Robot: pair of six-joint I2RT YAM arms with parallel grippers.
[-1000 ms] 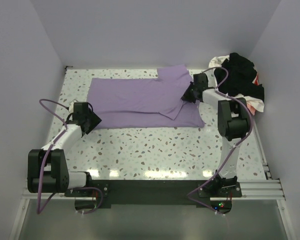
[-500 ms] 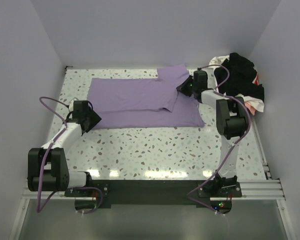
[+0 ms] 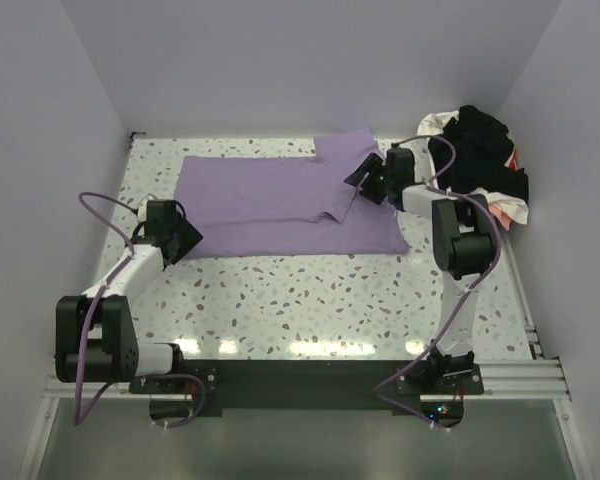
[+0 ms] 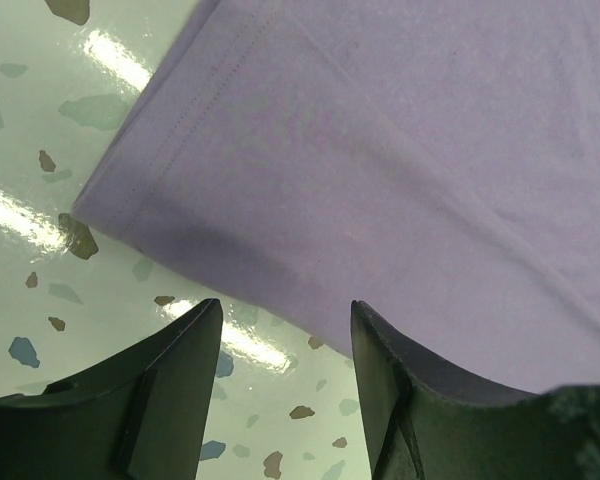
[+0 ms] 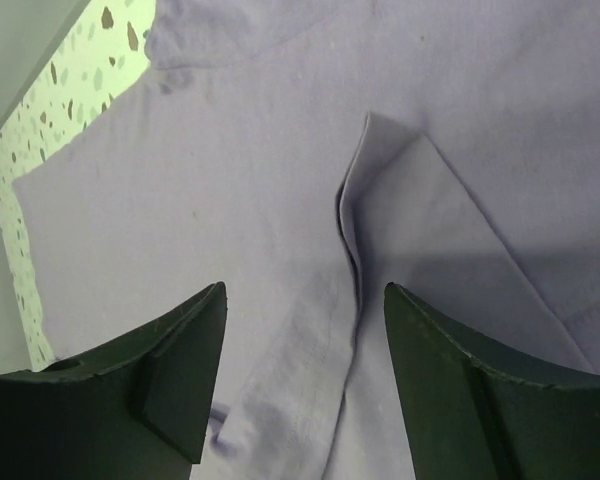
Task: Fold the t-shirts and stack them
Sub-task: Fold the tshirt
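A lilac-purple t-shirt [image 3: 270, 195] lies spread flat across the far half of the speckled table, with a sleeve flap folded over at its right side. My right gripper [image 3: 364, 181] hovers open just over that flap. In the right wrist view the folded edge [image 5: 351, 215] runs between the gripper's [image 5: 304, 290] spread fingers, which hold nothing. My left gripper [image 3: 187, 241] stands open at the shirt's near left corner [image 4: 130, 195], its fingers [image 4: 180, 350] low over bare table, gripping nothing. More t-shirts, black, white and pink-red, are heaped [image 3: 480, 160] at the back right.
White walls close in the table on the left, back and right. The heap of clothes overhangs the table's right edge [image 3: 520, 290]. Purple cables [image 3: 105, 215] loop from both arms. Speckled tabletop [image 3: 310, 300] stretches between the shirt and the arm bases.
My right gripper has opened and let go of the purple shirt's flap, after carrying it toward the back. The flap now lies folded over. The left arm has not moved.
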